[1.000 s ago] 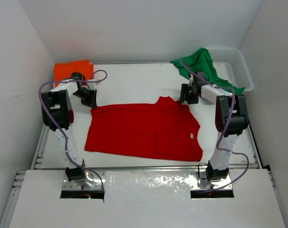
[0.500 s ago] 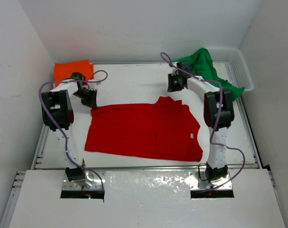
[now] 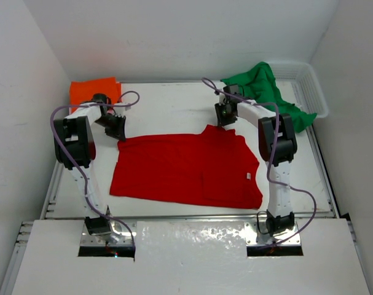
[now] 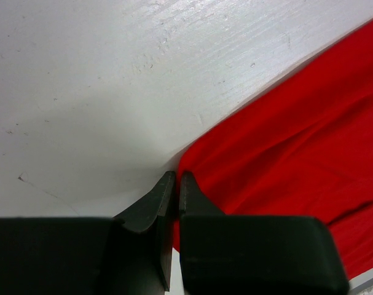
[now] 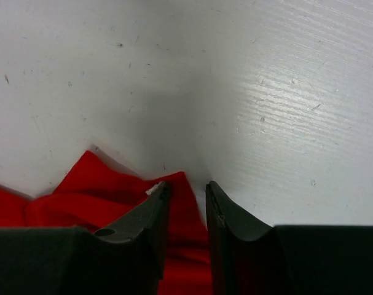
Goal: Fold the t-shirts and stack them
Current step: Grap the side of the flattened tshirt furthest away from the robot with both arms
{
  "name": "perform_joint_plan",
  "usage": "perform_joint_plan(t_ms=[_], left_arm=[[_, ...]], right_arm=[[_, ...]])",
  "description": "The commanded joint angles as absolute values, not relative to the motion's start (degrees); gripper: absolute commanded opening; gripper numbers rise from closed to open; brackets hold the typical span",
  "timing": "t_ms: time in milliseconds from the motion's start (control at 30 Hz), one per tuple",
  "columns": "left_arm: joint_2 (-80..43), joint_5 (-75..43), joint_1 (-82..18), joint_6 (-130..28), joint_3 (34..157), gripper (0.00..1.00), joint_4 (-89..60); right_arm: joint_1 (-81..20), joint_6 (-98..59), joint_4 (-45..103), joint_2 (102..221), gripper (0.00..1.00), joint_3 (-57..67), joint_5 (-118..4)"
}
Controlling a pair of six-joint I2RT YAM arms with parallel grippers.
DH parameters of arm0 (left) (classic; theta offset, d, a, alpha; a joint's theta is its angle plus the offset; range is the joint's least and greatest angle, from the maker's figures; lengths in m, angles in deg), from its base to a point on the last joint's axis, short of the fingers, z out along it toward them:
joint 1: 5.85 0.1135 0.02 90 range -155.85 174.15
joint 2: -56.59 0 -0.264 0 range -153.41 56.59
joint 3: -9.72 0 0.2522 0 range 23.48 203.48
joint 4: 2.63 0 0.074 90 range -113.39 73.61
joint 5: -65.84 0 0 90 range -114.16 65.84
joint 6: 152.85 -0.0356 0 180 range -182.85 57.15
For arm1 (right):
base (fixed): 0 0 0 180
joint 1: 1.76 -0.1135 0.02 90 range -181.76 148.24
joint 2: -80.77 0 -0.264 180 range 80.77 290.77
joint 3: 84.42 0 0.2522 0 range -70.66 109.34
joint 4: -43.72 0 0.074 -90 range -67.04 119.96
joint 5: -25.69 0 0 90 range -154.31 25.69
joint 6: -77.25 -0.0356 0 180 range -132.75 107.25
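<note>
Red t-shirt [image 3: 186,169]: flat, at table [image 3: 174,104] centre.
Left tool [image 3: 120,135]: clamped on its 10 o'clock corner.
Right tool [image 3: 223,120]: jaws apart, straddling its 12 o'clock tip.
Risk: if you close shallow, that tip may slip free.

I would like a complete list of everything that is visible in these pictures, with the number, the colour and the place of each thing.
red t-shirt: one, red, spread flat in the middle of the table
orange t-shirt: one, bright orange, far left corner
green t-shirt: one, green, crumpled at the far right, partly over the basket's edge
basket: one, white mesh, far right corner
table: one, white, under everything
left gripper: one, black, shut on the red t-shirt's far left corner
right gripper: one, black, jaws slightly apart at the red t-shirt's far edge
</note>
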State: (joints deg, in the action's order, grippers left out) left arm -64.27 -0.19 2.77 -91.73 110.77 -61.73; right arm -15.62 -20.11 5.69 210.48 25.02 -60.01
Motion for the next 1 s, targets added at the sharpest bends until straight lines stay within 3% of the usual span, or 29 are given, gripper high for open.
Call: perform_joint_plan(t_ms=[0, 167, 333, 367, 500, 967], left_arm=[[-62.4, -0.4, 2.3, -92.7, 111.1, 0.0, -61.9], [-62.6, -0.5, 2.3, -92.4, 111.3, 0.0, -61.8], [-62.3, -0.7, 2.1, -92.2, 111.6, 0.0, -61.8], [-62.4, -0.7, 2.1, -92.3, 111.6, 0.0, -61.9], [-62.5, -1.1, 2.1, -92.3, 112.3, 0.0, -62.6], [-61.5, -1.3, 2.1, -92.9, 113.6, 0.0, -62.6]], right_arm=[[-15.8, -17.6, 4.1, 208.0, 0.3, 23.2, -59.9], [-16.6, -16.0, 1.7, 209.9, 0.35, 25.2, -53.7], [-17.0, -15.8, -0.3, 212.6, 0.32, 25.1, -59.1], [-17.1, -16.1, -0.4, 212.9, 0.29, 25.0, -59.8], [-17.0, -16.5, 1.2, 213.4, 0.0, 24.0, -62.3], [-8.4, -30.8, 16.9, 204.3, 0.0, 25.1, -60.2]])
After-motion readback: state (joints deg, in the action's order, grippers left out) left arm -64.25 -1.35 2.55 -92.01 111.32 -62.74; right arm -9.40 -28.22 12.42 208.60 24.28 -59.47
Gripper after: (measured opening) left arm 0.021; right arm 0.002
